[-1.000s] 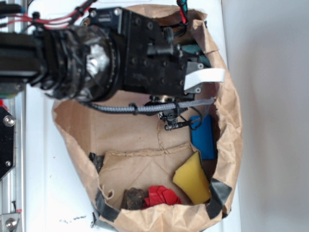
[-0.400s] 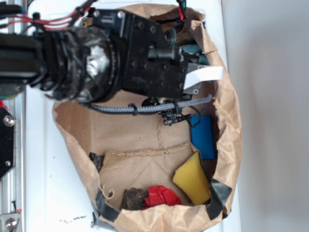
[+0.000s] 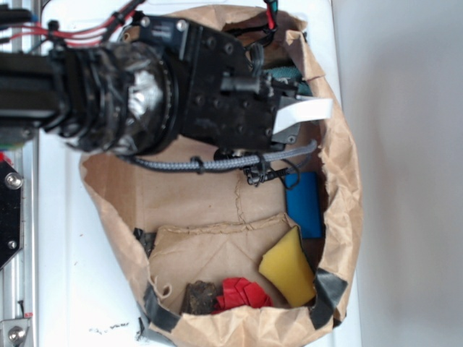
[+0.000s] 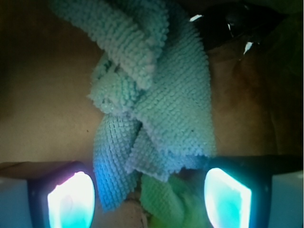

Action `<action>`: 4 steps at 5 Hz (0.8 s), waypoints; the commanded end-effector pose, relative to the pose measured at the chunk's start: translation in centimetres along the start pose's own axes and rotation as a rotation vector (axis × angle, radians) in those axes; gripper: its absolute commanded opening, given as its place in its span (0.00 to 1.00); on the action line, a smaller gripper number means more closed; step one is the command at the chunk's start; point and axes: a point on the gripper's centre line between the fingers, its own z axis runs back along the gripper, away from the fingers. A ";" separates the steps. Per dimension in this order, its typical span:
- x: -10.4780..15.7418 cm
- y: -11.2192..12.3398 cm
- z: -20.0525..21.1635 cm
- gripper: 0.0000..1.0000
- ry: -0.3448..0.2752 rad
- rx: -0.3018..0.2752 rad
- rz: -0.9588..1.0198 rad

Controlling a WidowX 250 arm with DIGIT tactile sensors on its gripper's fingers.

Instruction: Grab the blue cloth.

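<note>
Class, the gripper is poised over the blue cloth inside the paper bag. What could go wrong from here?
1. A green piece of cloth lies between the open gripper fingers beside the blue cloth; closing may catch it too.
2. The fingers may pinch only a loose fold.
3. The paper bag wall stands close and could snag.

A brown paper bag (image 3: 346,210) lies open across the middle of the exterior view, on a white table (image 3: 79,289). Inside it, a dark blue block (image 3: 305,204) sits at the right. Below it lies a yellow wedge (image 3: 287,267). A red toy (image 3: 242,292) and a brown lump (image 3: 200,296) rest near the bottom edge. A green piece of cloth shows at the bottom centre of the wrist view.
</note>
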 end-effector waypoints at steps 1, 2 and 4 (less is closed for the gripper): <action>1.5 0.0 1.7 1.00 -0.077 -0.047 0.016; 1.3 0.0 1.6 1.00 -0.068 -0.046 0.014; 1.4 0.1 1.7 0.00 -0.069 -0.053 0.019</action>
